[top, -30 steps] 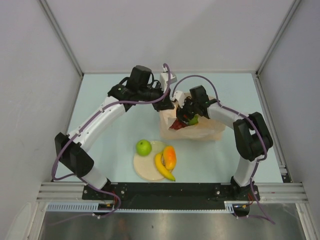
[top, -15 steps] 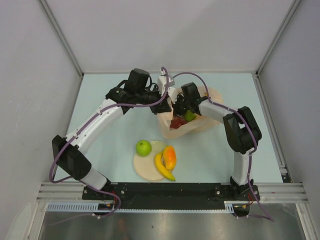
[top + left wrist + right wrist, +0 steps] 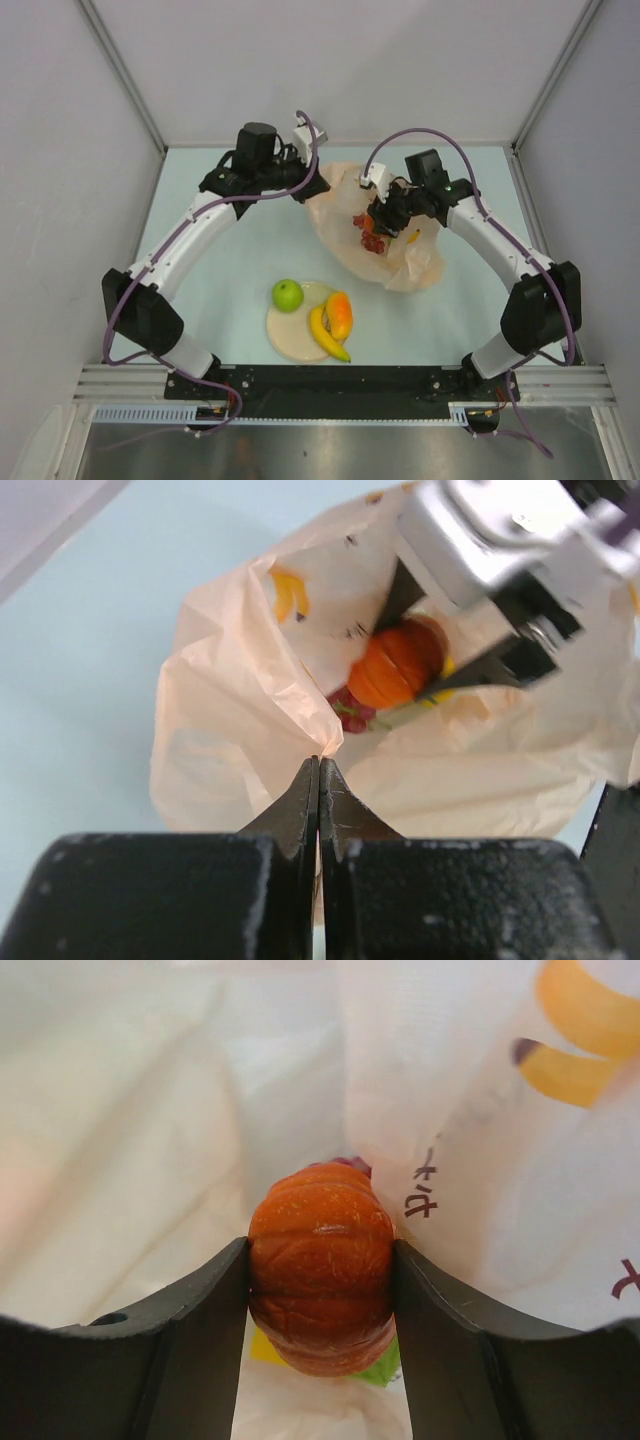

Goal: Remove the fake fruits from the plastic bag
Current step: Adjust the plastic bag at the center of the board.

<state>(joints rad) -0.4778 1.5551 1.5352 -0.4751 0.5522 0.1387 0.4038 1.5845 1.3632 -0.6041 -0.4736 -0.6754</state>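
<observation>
The peach-pink plastic bag [image 3: 400, 265] lies behind the plate with its mouth pulled open. My left gripper [image 3: 319, 765] is shut on the bag's rim [image 3: 335, 735], seen in the top view at the bag's left edge [image 3: 313, 190]. My right gripper [image 3: 320, 1295] reaches inside the bag [image 3: 150, 1160] and is shut on a ribbed red-orange tomato-like fruit [image 3: 320, 1240], one finger against each side. The same fruit [image 3: 395, 665] shows in the left wrist view. Dark red grapes [image 3: 370, 240] lie in the bag beneath it. Bits of yellow and green show under the held fruit.
A round beige plate [image 3: 285, 340] sits near the front with a yellow banana [image 3: 328, 335] and an orange-yellow mango [image 3: 340, 313] on it. A green apple [image 3: 287, 294] rests at its back left rim. Grey walls enclose the table on three sides.
The left gripper has drawn the bag's rim left and back, spreading the bag open. The right arm has swung right, and its jaws have narrowed onto the red-orange fruit.
</observation>
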